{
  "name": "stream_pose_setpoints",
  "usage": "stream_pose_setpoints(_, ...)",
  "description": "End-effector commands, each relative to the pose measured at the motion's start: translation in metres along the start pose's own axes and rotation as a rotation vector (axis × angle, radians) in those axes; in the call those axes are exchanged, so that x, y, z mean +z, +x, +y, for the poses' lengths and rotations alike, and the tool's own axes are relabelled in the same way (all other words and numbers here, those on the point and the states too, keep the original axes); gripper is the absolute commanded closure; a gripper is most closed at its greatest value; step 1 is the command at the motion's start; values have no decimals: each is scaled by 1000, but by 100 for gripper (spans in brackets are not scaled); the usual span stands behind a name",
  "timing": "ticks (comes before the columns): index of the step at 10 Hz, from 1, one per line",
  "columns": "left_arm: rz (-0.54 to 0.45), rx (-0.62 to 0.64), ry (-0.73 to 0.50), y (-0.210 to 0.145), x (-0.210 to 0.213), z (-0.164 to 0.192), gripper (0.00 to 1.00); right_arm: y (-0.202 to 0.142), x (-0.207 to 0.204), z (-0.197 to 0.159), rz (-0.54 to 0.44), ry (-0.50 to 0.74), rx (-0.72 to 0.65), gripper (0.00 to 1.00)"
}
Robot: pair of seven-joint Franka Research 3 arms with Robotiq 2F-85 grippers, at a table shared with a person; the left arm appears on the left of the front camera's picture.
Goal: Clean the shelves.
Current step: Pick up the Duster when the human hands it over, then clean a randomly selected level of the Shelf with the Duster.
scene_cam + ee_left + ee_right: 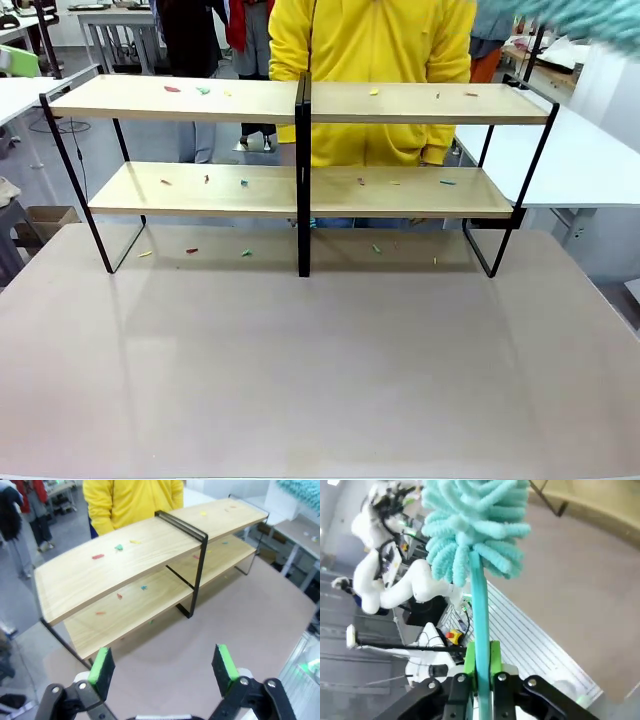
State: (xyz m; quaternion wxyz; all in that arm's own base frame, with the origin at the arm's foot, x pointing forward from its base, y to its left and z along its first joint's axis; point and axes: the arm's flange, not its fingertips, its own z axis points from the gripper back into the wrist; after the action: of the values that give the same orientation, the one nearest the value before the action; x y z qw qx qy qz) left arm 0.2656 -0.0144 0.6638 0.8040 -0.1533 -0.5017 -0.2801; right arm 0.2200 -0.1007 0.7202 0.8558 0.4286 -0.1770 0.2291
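Observation:
The shelves [200,100] are a two-tier rack of light-wood boards on a thin black frame with a central upright, standing at the far side of the grey-brown table. Small coloured scraps [204,90] lie on both boards and on the tabletop beneath. In the left wrist view the shelves [100,575] lie ahead, and my left gripper [165,666] hovers open and empty above the table before them. My right gripper [481,662] is shut on the teal handle of a fluffy teal duster [475,525]. The duster [590,20] blurs across the top right of the front view.
A person in a yellow top [370,60] stands right behind the shelves. White tables [590,160] flank the rack on both sides. The near grey-brown tabletop [320,370] is broad and bare. My left arm [395,590] shows beyond the duster in the right wrist view.

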Motion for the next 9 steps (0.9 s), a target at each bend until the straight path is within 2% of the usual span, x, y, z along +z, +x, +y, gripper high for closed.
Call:
stream_pose_setpoints(1,3,8,11,0,0,0,0,-27,34,-26,-121,24,203,100)
stream_pose_setpoints(2,3,8,11,0,0,0,0,-43,41,-34,-82,-33,192,100)
stream_pose_setpoints(3,3,8,11,0,0,0,0,-55,46,-42,-101,-76,142,100)
stream_pose_setpoints(4,3,8,11,0,0,0,0,-48,47,-16,-105,-6,155,100)
stream_pose_setpoints(9,3,8,11,0,0,0,0,-48,47,-16,-105,-6,155,100)
